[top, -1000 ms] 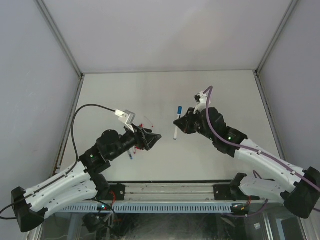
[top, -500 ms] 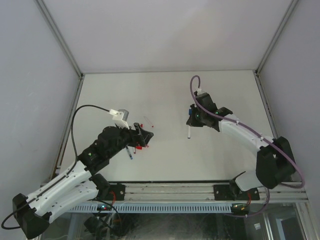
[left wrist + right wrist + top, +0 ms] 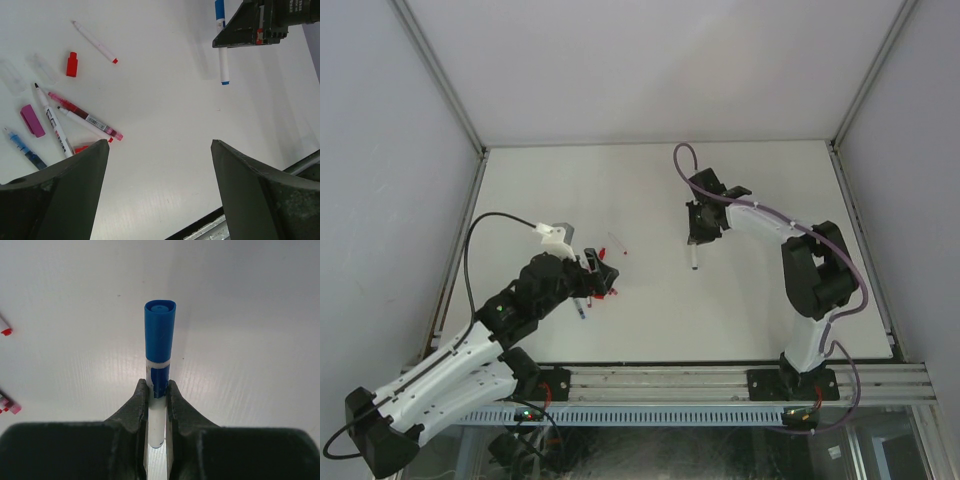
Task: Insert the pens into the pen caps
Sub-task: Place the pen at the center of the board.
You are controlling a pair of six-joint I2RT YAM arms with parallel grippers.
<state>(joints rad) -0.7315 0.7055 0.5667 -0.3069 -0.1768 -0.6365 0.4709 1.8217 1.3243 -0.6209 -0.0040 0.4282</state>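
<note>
- My right gripper (image 3: 157, 390) pinches a blue-capped pen (image 3: 160, 335); its lower barrel sticks out below the fingers.
- My left gripper (image 3: 160, 146) gapes wide; one finger half covers a red piece (image 3: 80, 148).

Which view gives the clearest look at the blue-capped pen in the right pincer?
Right wrist: the blue-capped pen fills the centre, cap on, barrel clamped in the right pincer. Left wrist shows it distant, its middle hidden behind that pincer. Top external shows only a thin white sliver below the pincer.

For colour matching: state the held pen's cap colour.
Blue cap on pen; right wrist view best.
</note>
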